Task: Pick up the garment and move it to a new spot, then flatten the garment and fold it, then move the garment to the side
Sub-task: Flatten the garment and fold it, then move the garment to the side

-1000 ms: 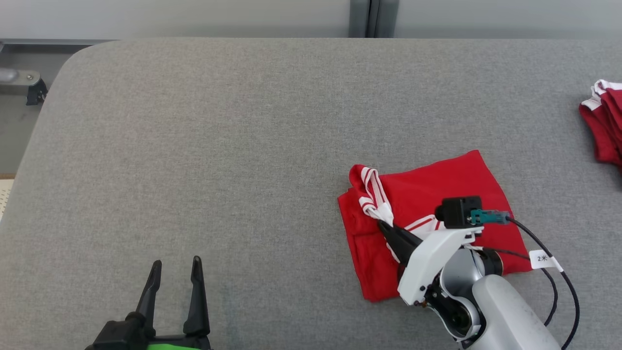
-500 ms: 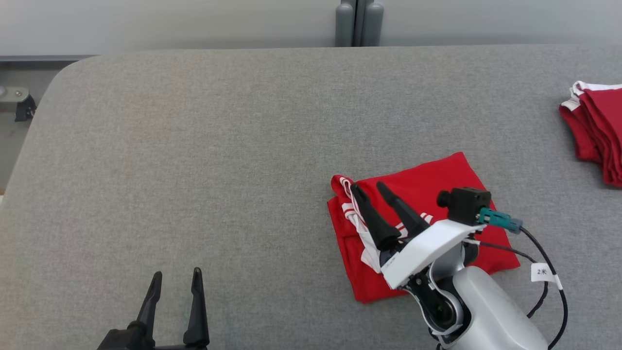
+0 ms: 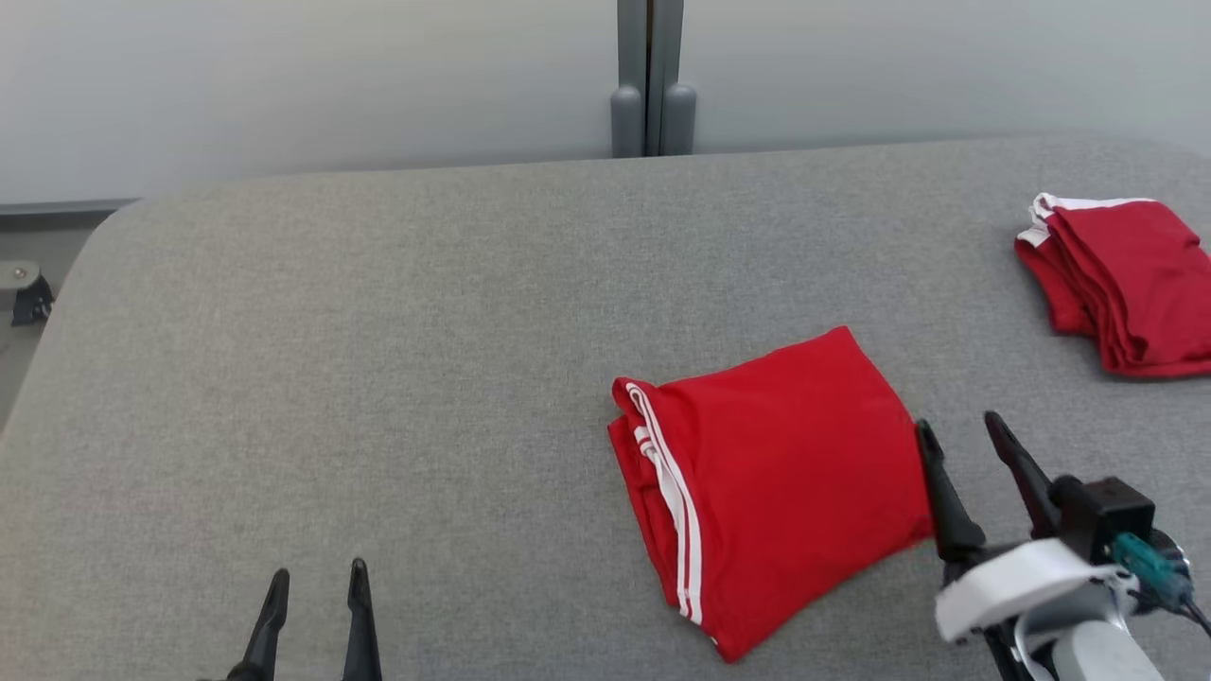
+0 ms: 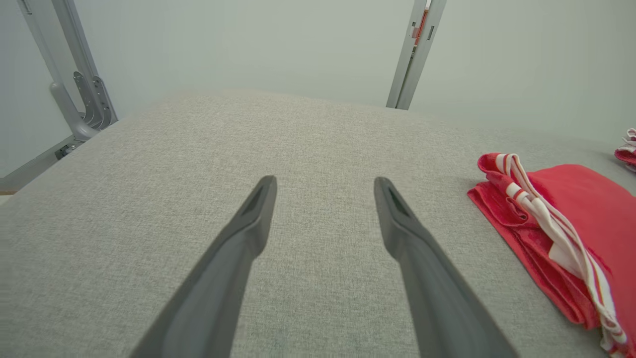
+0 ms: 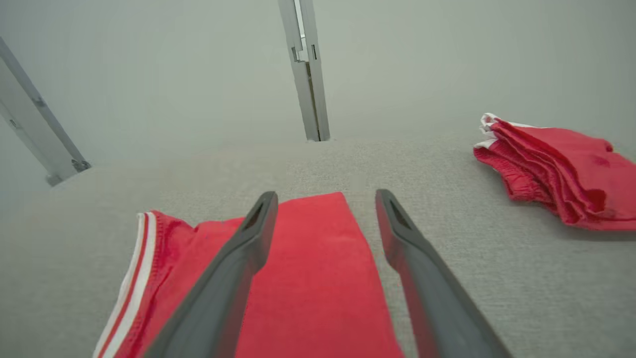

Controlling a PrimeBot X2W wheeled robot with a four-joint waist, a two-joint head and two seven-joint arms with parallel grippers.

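Observation:
The garment (image 3: 771, 473) is red with white stripes along its left edge and lies folded into a compact square on the grey table (image 3: 378, 331), right of centre. It also appears as the garment (image 4: 561, 233) in the left wrist view and the garment (image 5: 308, 278) in the right wrist view. My right gripper (image 3: 960, 430) stands open just off the garment's right edge, nothing between its fingers. My left gripper (image 3: 317, 575) is open at the lower left over bare table, far from the cloth.
A second pile of red garments with white trim (image 3: 1116, 279) lies at the table's far right edge. A grey post (image 3: 651, 76) stands behind the table's back edge. The table's left half is bare cloth.
My right gripper opened, let go of the striped edge and drew back to the garment's right side. The garment now lies folded flat. The head camera tilted up and turned.

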